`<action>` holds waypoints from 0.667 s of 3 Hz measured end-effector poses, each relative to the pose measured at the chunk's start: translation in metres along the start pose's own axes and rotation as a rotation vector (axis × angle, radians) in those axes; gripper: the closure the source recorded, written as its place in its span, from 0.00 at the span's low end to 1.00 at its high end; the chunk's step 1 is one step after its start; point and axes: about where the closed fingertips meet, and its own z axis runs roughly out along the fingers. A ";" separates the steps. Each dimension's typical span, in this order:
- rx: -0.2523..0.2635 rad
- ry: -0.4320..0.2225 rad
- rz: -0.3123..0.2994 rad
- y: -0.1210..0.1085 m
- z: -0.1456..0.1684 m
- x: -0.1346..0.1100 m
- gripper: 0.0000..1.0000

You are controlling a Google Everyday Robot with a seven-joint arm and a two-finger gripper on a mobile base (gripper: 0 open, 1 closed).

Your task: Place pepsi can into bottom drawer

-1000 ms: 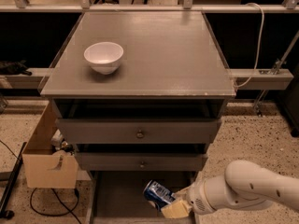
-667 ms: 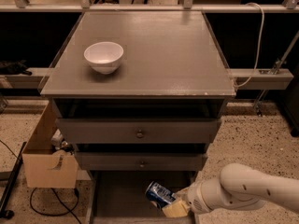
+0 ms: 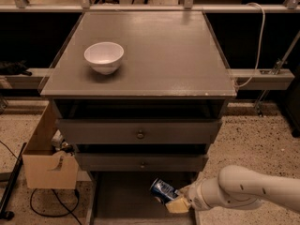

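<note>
The pepsi can (image 3: 162,190) is blue with a silver end, tilted, and held over the right part of the open bottom drawer (image 3: 122,198). My gripper (image 3: 172,199) comes in from the right on a white arm (image 3: 243,191) and is shut on the can, with yellowish fingers (image 3: 178,204) under and beside it. The drawer is a dull grey tray pulled out below the two upper drawers, and its bare floor shows to the left of the can.
The grey cabinet top (image 3: 154,55) carries a white bowl (image 3: 104,56) at the left. Two upper drawers with round knobs (image 3: 140,134) are closed. A cardboard box (image 3: 47,163) and black cables (image 3: 42,205) lie on the floor to the left.
The gripper and can have shifted slightly to the right and down over the drawer. The bowl and the drawers have not moved.
</note>
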 end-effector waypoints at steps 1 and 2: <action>0.002 0.012 -0.029 -0.003 0.013 -0.001 1.00; -0.020 0.012 -0.135 -0.015 0.043 -0.006 1.00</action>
